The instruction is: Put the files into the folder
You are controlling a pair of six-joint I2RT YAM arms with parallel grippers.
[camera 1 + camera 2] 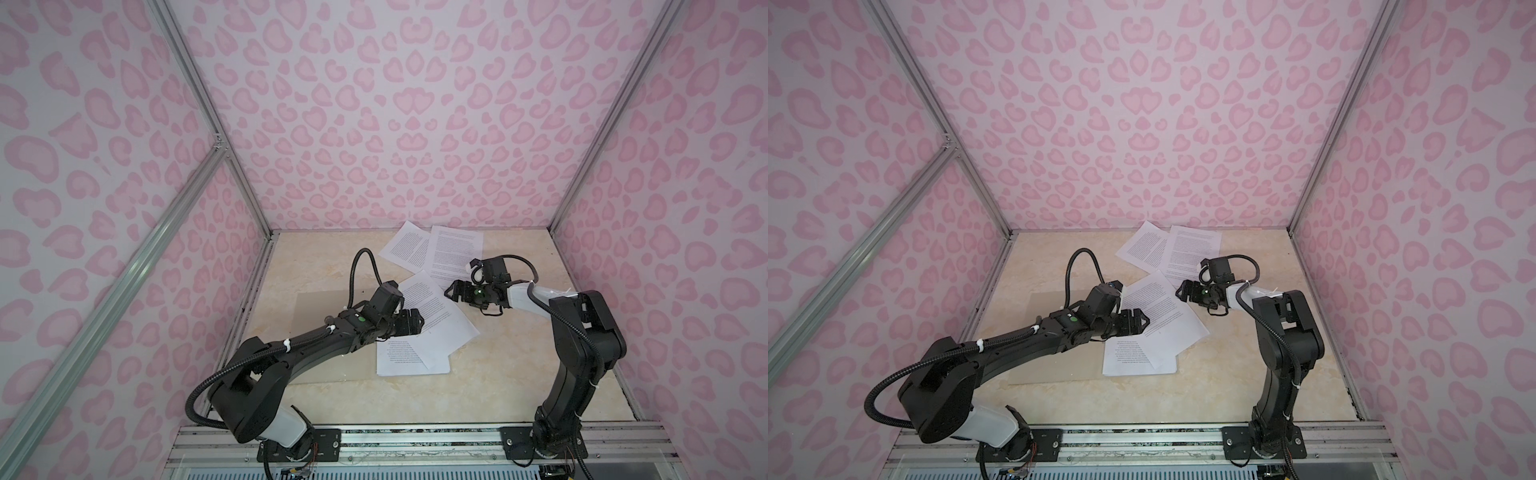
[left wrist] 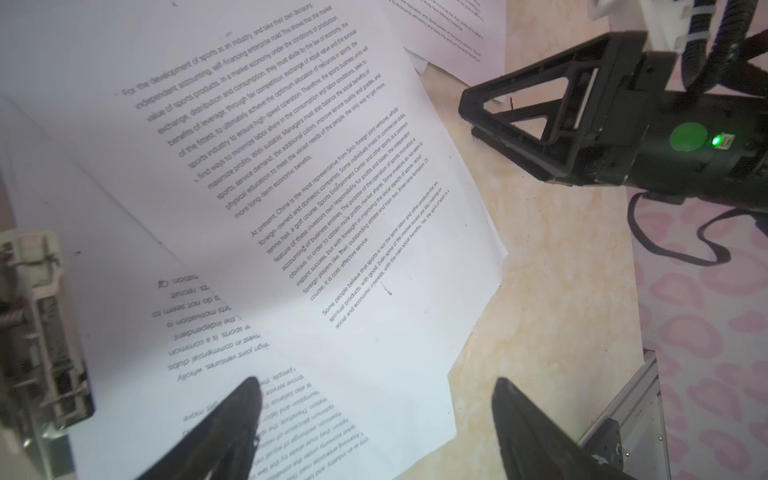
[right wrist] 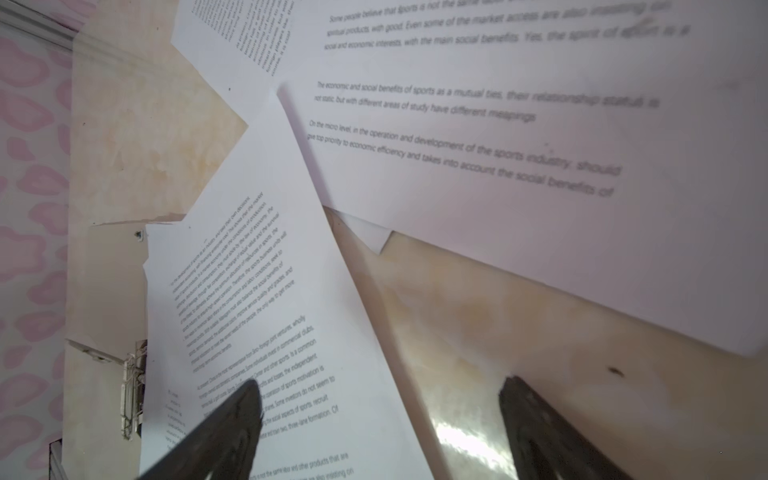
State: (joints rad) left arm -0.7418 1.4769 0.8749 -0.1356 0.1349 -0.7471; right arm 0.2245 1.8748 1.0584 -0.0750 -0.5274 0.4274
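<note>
Here's the left gripper (image 2: 376, 384), black fingers spread wide with nothing between them, hovering over a tilted white printed paper sheet (image 1: 436, 316). The right gripper (image 3: 380, 382) is spread and empty too, near that sheet's far corner. The tilted sheet overlaps a second white sheet (image 1: 399, 363). Both lie partly on the thin beige-grey cardboard folder (image 1: 318, 309), flat on the cream marbled tabletop (image 1: 519, 374), with its metal clip (image 3: 131, 386) just beside them. Two more white sheets (image 1: 455, 249) overlap near the back wall. The left arm hides much of the folder.

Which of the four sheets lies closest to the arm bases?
The sheet with upside-down text, partly under the tilted middle sheet; the back left sheet and back right sheet lie well behind it.
</note>
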